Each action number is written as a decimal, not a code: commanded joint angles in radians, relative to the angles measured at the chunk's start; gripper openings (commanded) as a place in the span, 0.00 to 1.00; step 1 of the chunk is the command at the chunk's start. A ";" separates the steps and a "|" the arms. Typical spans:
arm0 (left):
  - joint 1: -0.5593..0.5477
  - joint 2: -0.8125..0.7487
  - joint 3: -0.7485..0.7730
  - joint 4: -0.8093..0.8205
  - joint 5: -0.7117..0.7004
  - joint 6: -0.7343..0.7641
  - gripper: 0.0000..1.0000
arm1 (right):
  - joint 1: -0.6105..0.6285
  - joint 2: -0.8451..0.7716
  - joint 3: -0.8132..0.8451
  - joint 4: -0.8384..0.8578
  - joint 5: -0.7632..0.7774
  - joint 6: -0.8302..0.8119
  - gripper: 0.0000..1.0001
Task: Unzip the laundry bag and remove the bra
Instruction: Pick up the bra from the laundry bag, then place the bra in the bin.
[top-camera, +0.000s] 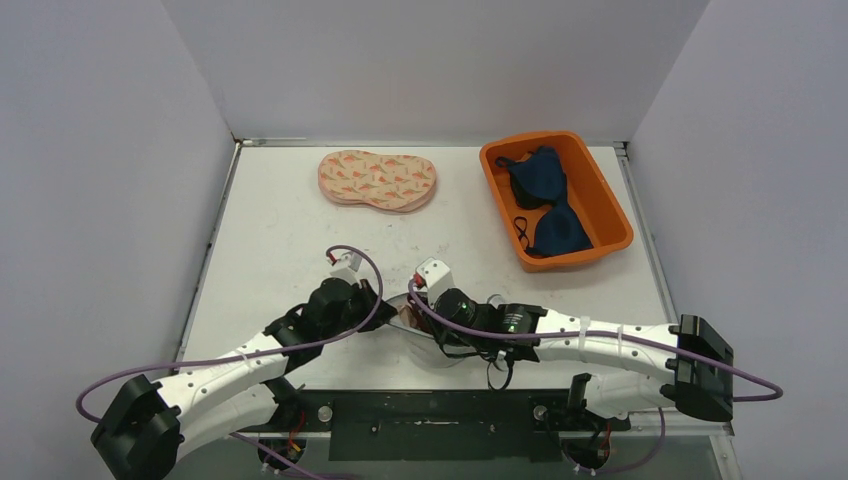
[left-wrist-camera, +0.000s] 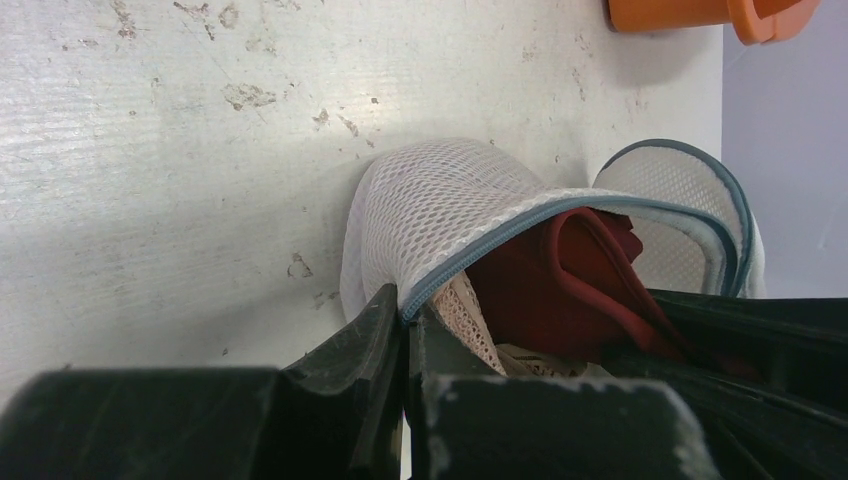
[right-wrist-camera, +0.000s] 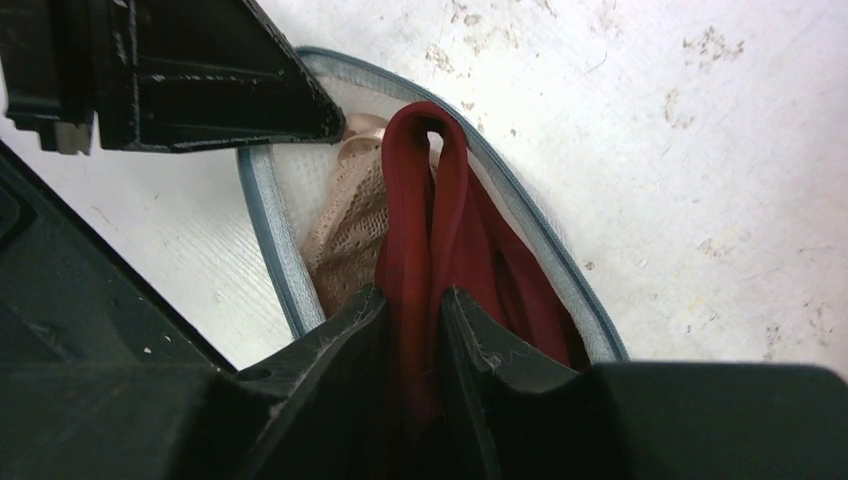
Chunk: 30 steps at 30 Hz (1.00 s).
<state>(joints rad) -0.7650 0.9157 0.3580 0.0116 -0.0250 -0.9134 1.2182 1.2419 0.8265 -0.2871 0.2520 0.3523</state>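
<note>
Here, the left gripper (left-wrist-camera: 405, 335) sits at the left edge of the open mesh laundry bag (left-wrist-camera: 430, 200), jaws closed on its grey-blue zipper rim (left-wrist-camera: 520, 213). A dark red bra (right-wrist-camera: 430, 200) fills the bag's mouth. At the bag's right, the right gripper (right-wrist-camera: 412, 310) clamps the bra.

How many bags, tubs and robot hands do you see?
Bags: 2, white mesh bag and pink patterned pouch
Tubs: 1, orange tub
Robot hands: 2, left hand gripping the mesh bag, right hand gripping the red bra
Total: 5
</note>
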 joint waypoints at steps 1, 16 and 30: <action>0.000 0.001 0.013 0.039 -0.002 -0.007 0.00 | -0.009 -0.009 -0.024 0.035 -0.010 0.016 0.25; 0.003 -0.003 0.073 -0.010 -0.022 0.000 0.00 | -0.021 -0.078 0.074 -0.023 -0.279 -0.117 0.05; 0.020 -0.020 0.094 -0.054 -0.045 -0.005 0.00 | -0.109 -0.224 0.231 -0.051 -0.322 -0.164 0.05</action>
<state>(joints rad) -0.7532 0.9173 0.4046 -0.0360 -0.0479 -0.9165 1.1381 1.0706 0.9943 -0.3794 -0.0978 0.1967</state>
